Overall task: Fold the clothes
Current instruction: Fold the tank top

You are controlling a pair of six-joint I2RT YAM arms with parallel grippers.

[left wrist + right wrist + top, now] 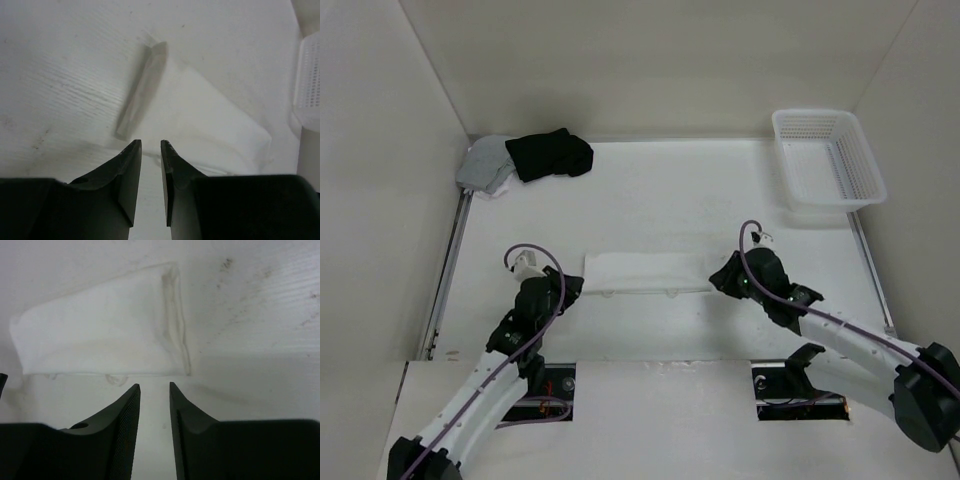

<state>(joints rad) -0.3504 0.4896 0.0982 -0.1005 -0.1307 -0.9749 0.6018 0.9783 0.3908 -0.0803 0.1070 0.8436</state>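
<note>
The clothes (pixel 648 271), a white thin top, lie folded into a long flat strip across the middle of the table. My left gripper (pixel 574 289) is at the strip's left end and my right gripper (pixel 718 279) at its right end. In the left wrist view the clothes (pixel 200 117) lie just ahead of the left gripper (pixel 151 145), whose jaws stand slightly apart with only table between them. Seen from the right wrist, the clothes (pixel 100 332) lie ahead and to the left of the right gripper (pixel 154 386), which is open and empty.
A black garment (pixel 552 153) and a grey garment (pixel 485 165) are bunched in the far left corner. A white plastic basket (pixel 825 160) stands at the far right, and its side (pixel 310 80) shows in the left wrist view. Walls enclose the table.
</note>
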